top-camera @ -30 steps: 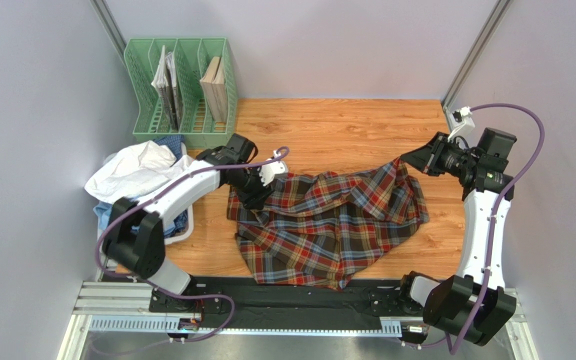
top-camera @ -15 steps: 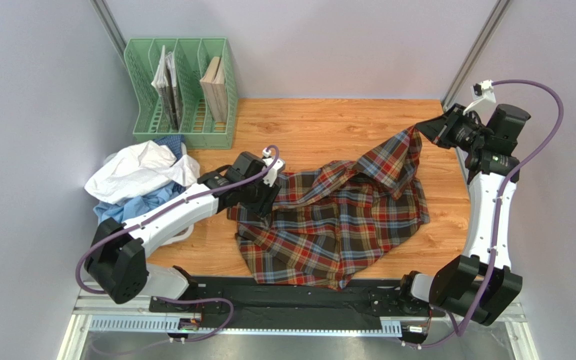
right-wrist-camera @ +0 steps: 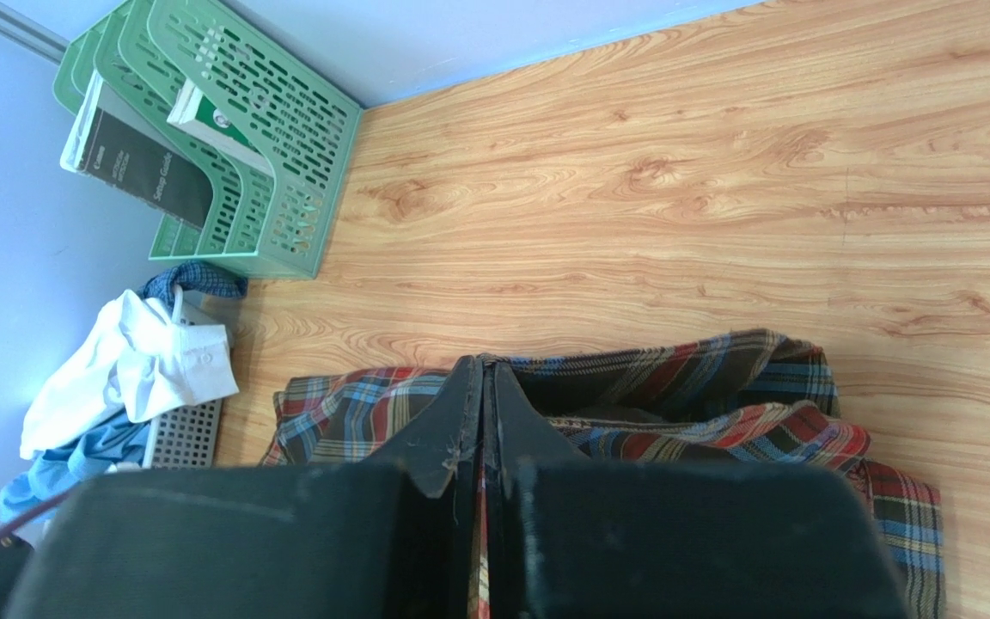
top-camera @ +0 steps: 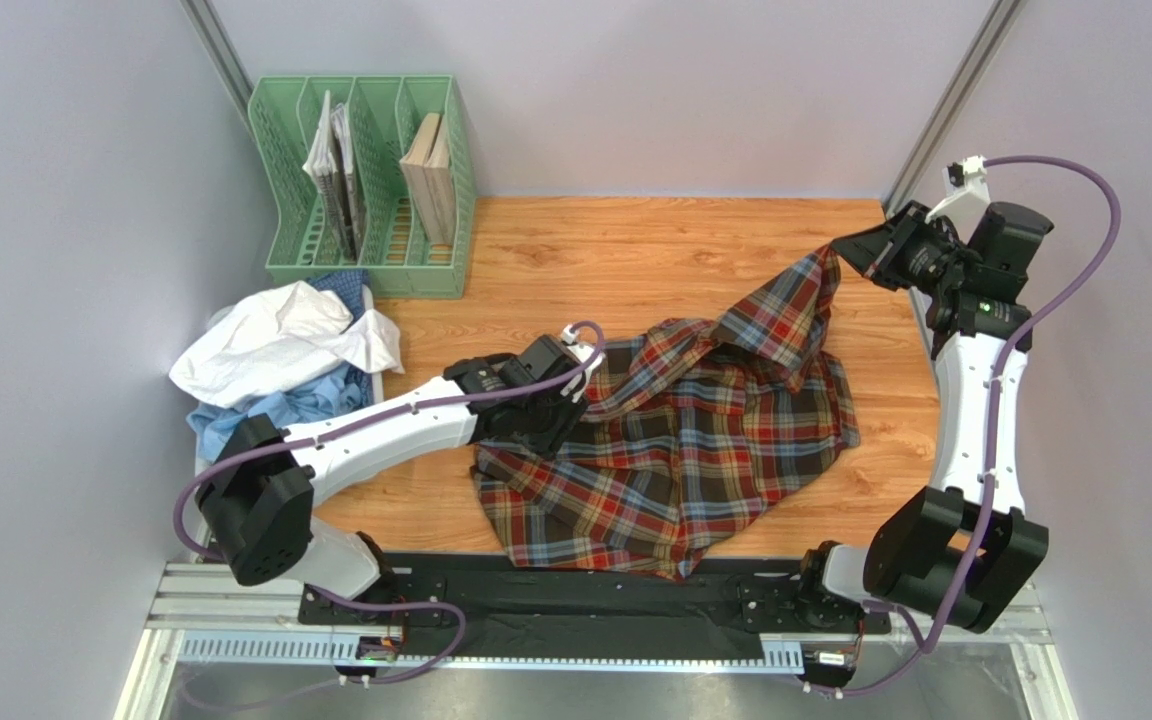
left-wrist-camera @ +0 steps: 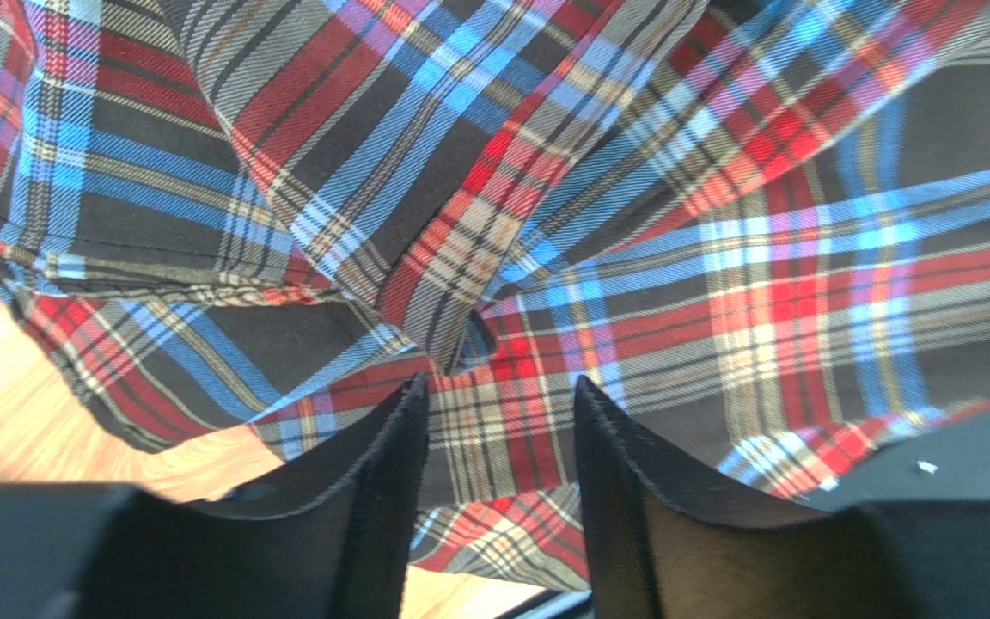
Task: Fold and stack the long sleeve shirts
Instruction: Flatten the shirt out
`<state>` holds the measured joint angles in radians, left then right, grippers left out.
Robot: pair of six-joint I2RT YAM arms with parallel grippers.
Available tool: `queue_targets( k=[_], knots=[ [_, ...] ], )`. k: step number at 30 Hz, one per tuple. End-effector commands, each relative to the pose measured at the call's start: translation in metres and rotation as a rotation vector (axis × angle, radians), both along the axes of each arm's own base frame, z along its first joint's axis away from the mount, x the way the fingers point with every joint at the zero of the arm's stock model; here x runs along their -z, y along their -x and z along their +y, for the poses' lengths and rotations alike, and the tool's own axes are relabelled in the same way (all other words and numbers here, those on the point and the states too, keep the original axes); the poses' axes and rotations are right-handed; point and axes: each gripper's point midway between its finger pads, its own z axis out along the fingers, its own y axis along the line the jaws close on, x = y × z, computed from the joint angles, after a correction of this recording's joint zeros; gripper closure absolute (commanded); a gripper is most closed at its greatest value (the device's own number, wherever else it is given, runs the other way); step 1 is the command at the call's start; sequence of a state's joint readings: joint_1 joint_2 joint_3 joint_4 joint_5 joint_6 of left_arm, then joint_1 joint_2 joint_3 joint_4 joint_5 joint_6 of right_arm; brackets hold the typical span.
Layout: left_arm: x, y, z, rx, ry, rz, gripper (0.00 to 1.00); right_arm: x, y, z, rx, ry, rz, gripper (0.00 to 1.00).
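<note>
The tartan long sleeve shirt (top-camera: 672,443) lies crumpled on the wooden table, in red, dark brown, blue and yellow. My right gripper (top-camera: 860,255) is shut on its far right edge and holds that part up as a peak; a strip of tartan (right-wrist-camera: 720,432) shows between the closed fingers of the gripper (right-wrist-camera: 484,372). My left gripper (top-camera: 549,420) hovers low over the shirt's left part, its jaws apart, with tartan cloth (left-wrist-camera: 720,258) beneath the gripper (left-wrist-camera: 500,406). A white shirt (top-camera: 282,338) and a light blue shirt (top-camera: 270,408) are piled at the left.
A green file rack (top-camera: 364,180) with books stands at the back left, also seen in the right wrist view as the rack (right-wrist-camera: 223,142). The piled shirts rest on a white perforated basket (right-wrist-camera: 184,432). Grey walls close in on both sides.
My right gripper has lifted the shirt's edge up and toward the back right. My left gripper has slid right and nearer over the shirt, its arm stretching out lower.
</note>
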<state>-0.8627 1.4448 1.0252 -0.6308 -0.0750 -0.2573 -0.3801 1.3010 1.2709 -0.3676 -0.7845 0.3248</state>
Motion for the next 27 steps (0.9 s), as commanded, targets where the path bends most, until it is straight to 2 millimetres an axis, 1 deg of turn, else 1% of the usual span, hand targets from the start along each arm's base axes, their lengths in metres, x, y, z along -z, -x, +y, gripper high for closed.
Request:
queue_targets(
  k=[1,3,4,6,7,9,10,12,13,14,15,16,17,18,19,20,21,22,23,24,25,26,27],
  knots=[
    [0.007,-0.011,0.003,-0.049,-0.095,-0.092,0.53,-0.03,-0.009,-0.002,0.013,0.019,-0.095,1.0],
    [0.008,-0.017,0.004,-0.061,-0.136,-0.13,0.53,-0.03,-0.01,-0.003,0.012,0.019,-0.1,1.0],
    [0.014,-0.019,0.003,-0.06,-0.158,-0.129,0.53,-0.029,-0.01,-0.002,0.012,0.018,-0.097,1.0],
    [0.018,-0.026,0.002,-0.053,-0.179,-0.152,0.53,-0.027,-0.01,-0.003,0.01,0.019,-0.096,1.0],
    [0.023,-0.028,0.002,-0.054,-0.2,-0.152,0.54,-0.025,-0.01,-0.002,0.008,0.02,-0.094,1.0],
    [0.025,-0.033,0.0,-0.049,-0.203,-0.173,0.56,-0.021,-0.011,-0.002,0.004,0.019,-0.086,1.0],
    [0.025,-0.036,-0.001,-0.046,-0.201,-0.183,0.6,-0.019,-0.011,-0.002,0.003,0.02,-0.084,1.0],
    [0.022,-0.041,0.003,-0.049,-0.219,-0.215,0.67,-0.019,-0.009,-0.003,0.006,0.024,-0.085,1.0],
    [0.015,-0.045,0.006,-0.047,-0.224,-0.234,0.79,-0.021,-0.009,-0.003,0.006,0.032,-0.091,1.0],
    [0.004,-0.051,0.003,-0.05,-0.202,-0.24,0.86,-0.022,-0.007,-0.002,0.005,0.035,-0.094,1.0],
    [-0.004,-0.062,0.012,-0.087,-0.188,-0.236,0.93,-0.028,-0.005,-0.002,0.006,0.042,-0.107,1.0],
    [-0.016,-0.066,0.018,-0.079,-0.172,-0.225,1.0,-0.033,-0.003,-0.002,0.006,0.045,-0.117,1.0],
    [-0.037,-0.074,0.01,-0.067,-0.101,-0.217,1.0,-0.037,-0.002,-0.001,0.005,0.044,-0.121,1.0],
    [-0.05,-0.087,0.023,-0.1,-0.089,-0.221,1.0,-0.043,0.0,0.0,0.004,0.049,-0.134,1.0],
    [-0.062,-0.088,0.031,-0.08,-0.092,-0.215,1.0,-0.058,0.003,0.0,0.005,0.061,-0.165,1.0],
    [-0.087,-0.095,0.026,-0.011,-0.058,-0.245,1.0,-0.066,0.004,0.0,0.012,0.063,-0.179,1.0],
    [-0.098,-0.103,0.038,0.012,-0.087,-0.266,1.0,-0.075,0.006,0.0,0.017,0.069,-0.196,1.0],
    [-0.108,-0.1,0.045,0.043,-0.1,-0.27,1.0,-0.094,0.009,-0.001,0.029,0.082,-0.237,1.0],
    [-0.126,-0.105,0.047,0.143,-0.123,-0.325,1.0,-0.103,0.01,-0.002,0.038,0.086,-0.254,1.0],
    [-0.134,-0.107,0.054,0.174,-0.136,-0.342,1.0,-0.111,0.012,-0.004,0.051,0.084,-0.268,1.0],
    [-0.147,-0.103,0.054,0.227,-0.102,-0.364,1.0,-0.13,0.015,-0.004,0.06,0.098,-0.31,1.0],
    [-0.163,-0.109,0.061,0.262,-0.113,-0.414,1.0,-0.138,0.017,-0.004,0.067,0.095,-0.324,1.0],
    [-0.175,-0.111,0.064,0.265,-0.114,-0.45,1.0,-0.148,0.02,-0.004,0.075,0.099,-0.343,1.0]
  ],
)
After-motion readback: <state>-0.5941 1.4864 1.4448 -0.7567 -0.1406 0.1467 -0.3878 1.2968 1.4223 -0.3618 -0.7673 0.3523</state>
